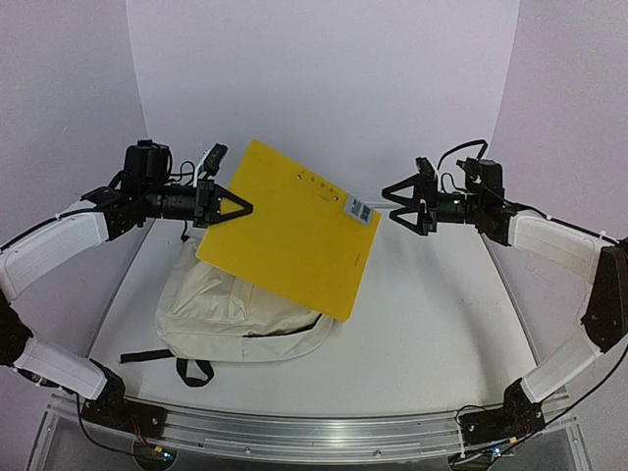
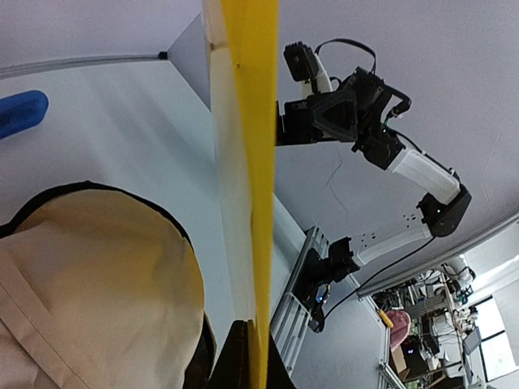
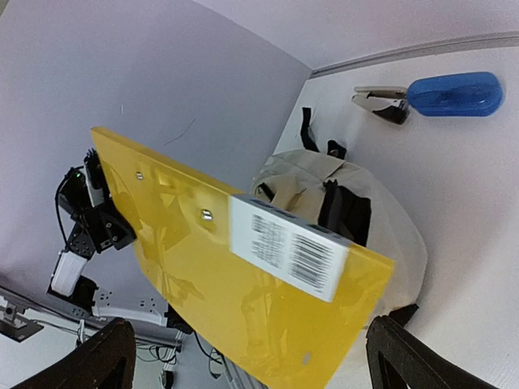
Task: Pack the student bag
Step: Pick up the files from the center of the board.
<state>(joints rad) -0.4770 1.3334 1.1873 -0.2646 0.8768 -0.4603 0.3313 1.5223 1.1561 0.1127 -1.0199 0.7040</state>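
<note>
1 left gripper [image 1: 235, 207] reaches in from the left at mid height, its jaws closed tight on the left edge of 1 yellow folder [image 1: 289, 231]. The left wrist view shows that folder edge-on, running straight out from between the 2 fingers. The folder hangs in the air, tilted, with 1 corner high toward the back wall and 1 low toward the near edge.

Under it, on the white table [image 1: 432, 334], lies 1 cream bag [image 1: 231, 314]. It sits left of centre, flat and slumped, with black straps [image 1: 172, 361] trailing from its near left side. From above, the folder covers the far part of the bag, and its low corner overlaps the bag's right side. The right wrist view shows the folder raised clear of the fabric.

Near the folder's right corner is 1 white barcode label [image 1: 359, 209].

Just right of that corner, apart from it, 1 right gripper [image 1: 391, 204] points left with its 2 fingers spread wide and nothing between them.

The right wrist view also shows 1 small thing on the table past the bag: 1 stapler-like tool with a blue handle [image 3: 454, 95] and grey and black jaws [image 3: 381, 103].
</note>
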